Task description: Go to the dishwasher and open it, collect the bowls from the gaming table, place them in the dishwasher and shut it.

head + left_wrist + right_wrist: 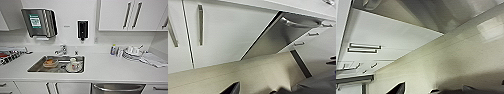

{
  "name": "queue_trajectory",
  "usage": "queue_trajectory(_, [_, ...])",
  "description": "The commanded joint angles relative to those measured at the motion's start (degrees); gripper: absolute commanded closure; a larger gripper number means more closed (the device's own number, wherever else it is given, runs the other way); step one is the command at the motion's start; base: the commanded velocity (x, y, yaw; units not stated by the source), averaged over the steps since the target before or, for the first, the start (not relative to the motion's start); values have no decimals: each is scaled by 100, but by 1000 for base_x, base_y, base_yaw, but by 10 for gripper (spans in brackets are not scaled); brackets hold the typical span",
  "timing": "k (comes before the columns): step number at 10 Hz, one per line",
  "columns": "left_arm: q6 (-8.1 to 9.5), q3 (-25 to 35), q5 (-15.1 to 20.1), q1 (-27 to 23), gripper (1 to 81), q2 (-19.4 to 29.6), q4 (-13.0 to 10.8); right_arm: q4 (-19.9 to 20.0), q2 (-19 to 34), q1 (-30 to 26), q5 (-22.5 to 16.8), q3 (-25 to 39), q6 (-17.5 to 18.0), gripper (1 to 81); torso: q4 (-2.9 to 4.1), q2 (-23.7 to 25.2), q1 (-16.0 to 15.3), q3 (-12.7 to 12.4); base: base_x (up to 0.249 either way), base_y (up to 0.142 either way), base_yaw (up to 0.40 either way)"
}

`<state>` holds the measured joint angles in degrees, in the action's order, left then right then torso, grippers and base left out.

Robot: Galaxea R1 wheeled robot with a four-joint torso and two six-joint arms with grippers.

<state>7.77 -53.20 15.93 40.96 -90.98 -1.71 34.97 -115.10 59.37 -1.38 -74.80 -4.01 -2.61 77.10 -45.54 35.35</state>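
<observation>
The dishwasher (118, 88) sits at the bottom edge of my head view, right of centre, steel front and bar handle under the white counter (107, 67). Mid-frame, the sink (57, 64) holds dishes. Farther back hang the towel dispenser (38, 23) and soap dispenser (82, 29). I cannot tell either gripper's jaw state.

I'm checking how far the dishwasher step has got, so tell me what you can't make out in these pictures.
- Dishwasher: the head view's lower edge cuts it off below the bar handle, so its door position is unclear there.
- Dishes in the sink: too blurred for fine detail, head view.
- Items by the dish stack: small and blurred, head view.
- Both wrist views: cabinet fronts and floor; whether either claw is open cannot be told.
</observation>
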Motion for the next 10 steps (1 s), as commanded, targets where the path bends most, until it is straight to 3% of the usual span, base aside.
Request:
queue_trajectory(1, [23, 64, 147, -497, 10, 228, 4, 281, 467, -719, -363, 318, -12, 10, 0, 549, -356, -22, 0, 0, 0])
queue_trajectory(4, [14, 125, 112, -891, 10, 316, -31, 326, 512, -904, -363, 406, -12, 10, 0, 1040, -673, 179, 0, 0, 0])
queue_trajectory(8, [-3, 117, 138, -1525, 10, 316, -23, 343, 529, -922, -363, 345, -12, 10, 0, 1895, -1204, 194, 0, 0, 0])
queue_trajectory(9, [5, 108, 129, -1524, 10, 308, -6, 369, 529, -983, -363, 371, -3, 10, 0, 1526, -959, 194, 0, 0, 0])
queue_trajectory(10, [6, 73, 129, -1525, 10, 273, 21, 430, 538, -1062, -363, 380, -3, 10, 0, 1742, -1093, 194, 0, 0, 0])
